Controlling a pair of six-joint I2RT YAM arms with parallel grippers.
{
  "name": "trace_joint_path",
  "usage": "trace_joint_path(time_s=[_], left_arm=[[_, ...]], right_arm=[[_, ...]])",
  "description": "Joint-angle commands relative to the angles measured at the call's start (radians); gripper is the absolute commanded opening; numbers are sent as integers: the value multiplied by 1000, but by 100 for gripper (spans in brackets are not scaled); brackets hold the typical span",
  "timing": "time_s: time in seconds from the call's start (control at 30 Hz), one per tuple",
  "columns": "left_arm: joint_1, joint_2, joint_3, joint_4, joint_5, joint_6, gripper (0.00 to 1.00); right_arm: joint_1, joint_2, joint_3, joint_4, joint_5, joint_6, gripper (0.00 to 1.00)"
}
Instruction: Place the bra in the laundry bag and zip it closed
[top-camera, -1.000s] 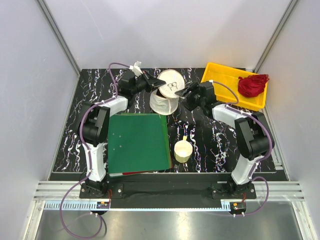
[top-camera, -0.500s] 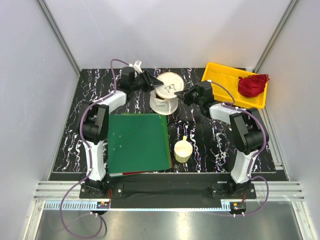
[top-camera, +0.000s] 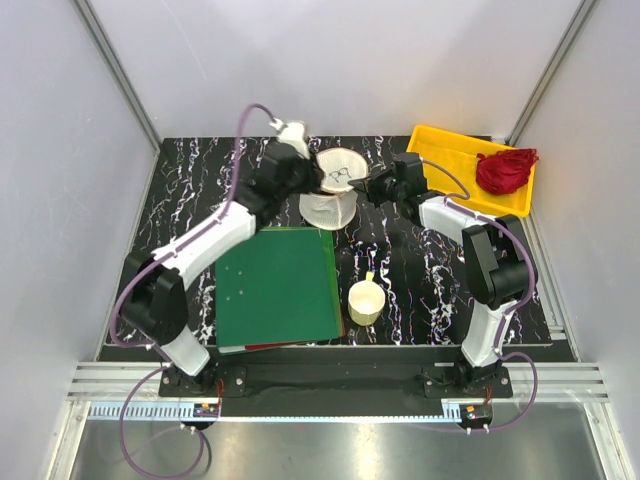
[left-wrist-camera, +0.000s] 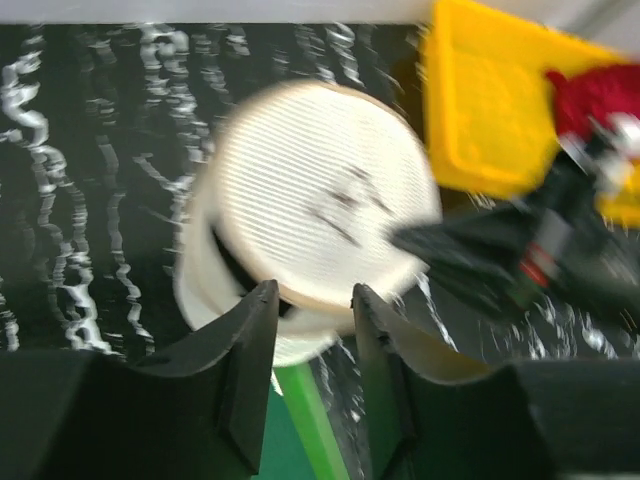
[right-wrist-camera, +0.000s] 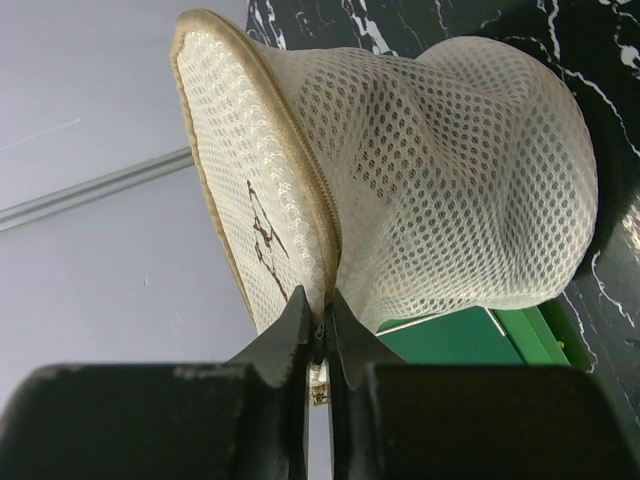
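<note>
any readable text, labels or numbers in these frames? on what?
None readable.
Dark mark on the face of the laundry bag: a squiggle or logo, too small from above, blurred in the left wrist view, nearly edge-on in the right wrist view.
Green folder, yellow bin, cup: no print visible.

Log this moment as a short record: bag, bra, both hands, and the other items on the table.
laundry bag: upright, far centre, top face tilted, dark gap under its rim in the left wrist view
bra: not visible; possibly inside the bag, cannot tell
left hand: open, poised at the bag's rim
right hand: shut on the zipper at the rim
green folder: flat, in front of the bag
cream cup: right of the folder
yellow tray: far right, red garment in it
</note>
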Motion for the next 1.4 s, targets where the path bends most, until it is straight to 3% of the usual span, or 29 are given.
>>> trace_joint_path(time_s=[0.0,0.13,0.3,0.67,0.9,1.23,1.3,1.37], left_arm=[[-92,-8,-92,81,-132,102,37],[-103,40,-103,138,-18,73,40],[-140,57,-141,242,-39,57,48],[-178,135,-115,289,-99,-35,51],[-183,222,5,180,-176,-110,40],[-184,259,51,183,-216,-122,40],[-183,261,61,169,-231,-122,36],[-183,261,77,143,-251,-110,23]], right_arm=[[-4,-17,55,-80,12,53,6],[-4,-37,52,-100,37,76,7],[-2,-51,37,-102,51,90,8],[-2,-42,29,-99,46,130,8],[-2,-48,11,-89,55,148,7],[4,-48,9,-89,48,139,2],[7,-51,6,-95,51,136,0],[5,-57,3,-97,49,130,0]])
